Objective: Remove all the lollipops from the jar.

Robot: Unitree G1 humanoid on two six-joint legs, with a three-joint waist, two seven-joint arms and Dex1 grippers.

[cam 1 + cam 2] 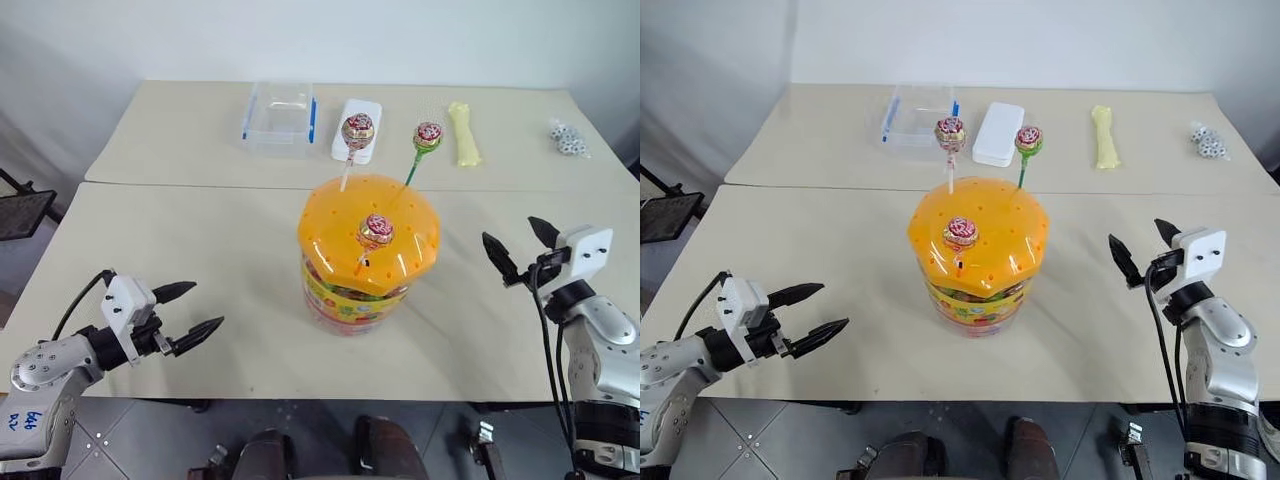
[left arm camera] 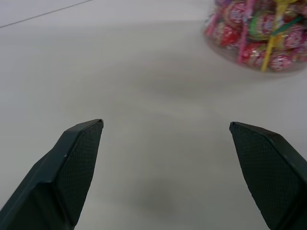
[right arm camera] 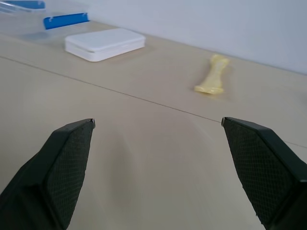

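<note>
We see three lollipops [image 1: 376, 230] standing in the jar [image 1: 368, 252] lid. Both our left gripper [image 1: 198, 312] and right gripper [image 1: 520, 245] gape wide, seemingly empty.

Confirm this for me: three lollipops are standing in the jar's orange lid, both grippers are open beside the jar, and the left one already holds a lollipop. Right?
Not quite. The left gripper holds nothing: the left wrist view shows bare table between its open fingers. The rest stands: three lollipops stand in the orange lid of the jar, and the right gripper is open too.
</note>
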